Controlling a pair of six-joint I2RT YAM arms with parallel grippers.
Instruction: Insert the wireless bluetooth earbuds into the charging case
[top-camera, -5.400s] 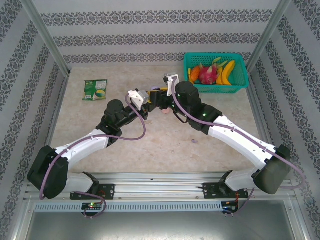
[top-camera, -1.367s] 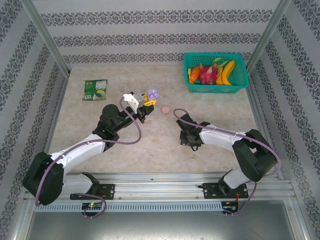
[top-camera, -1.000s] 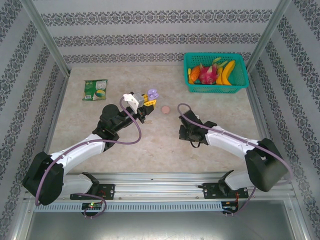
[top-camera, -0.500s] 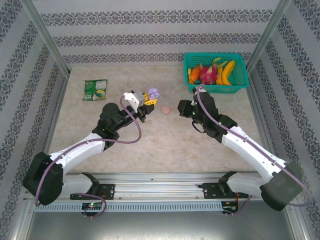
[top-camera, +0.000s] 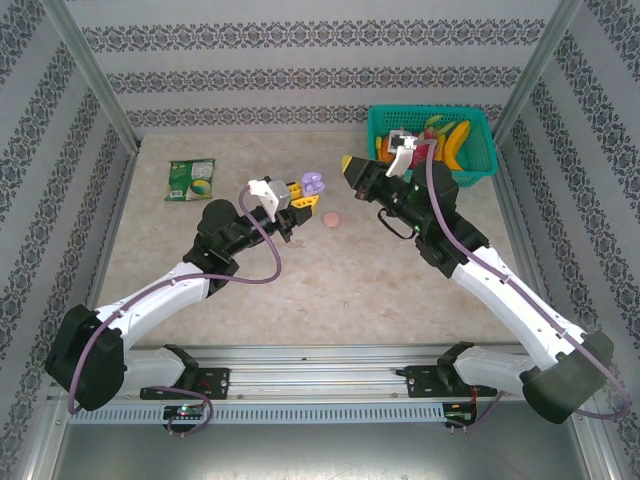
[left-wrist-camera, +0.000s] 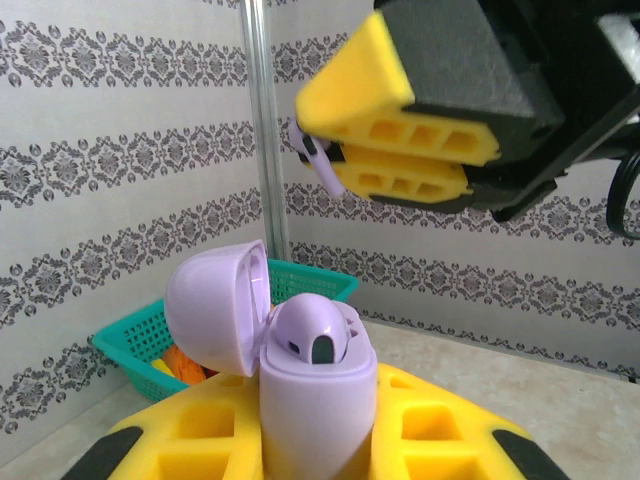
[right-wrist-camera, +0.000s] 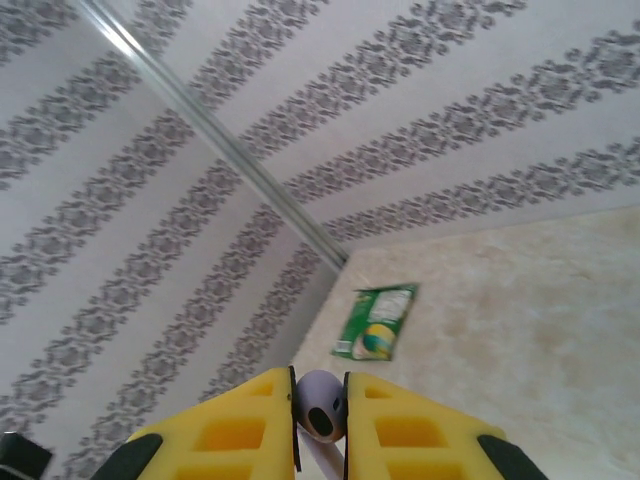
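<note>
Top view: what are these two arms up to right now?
The left gripper holds an open purple charging case upright, with one purple earbud seated inside. The right gripper pinches a second purple earbud in the air, apart from the case, not yet inserted. A small pink round item lies on the table nearby.

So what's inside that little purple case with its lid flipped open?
One pale purple earbud sits in the open case, rounded top poking out. The space beside it is hidden behind that bud and the case's rim.
</note>
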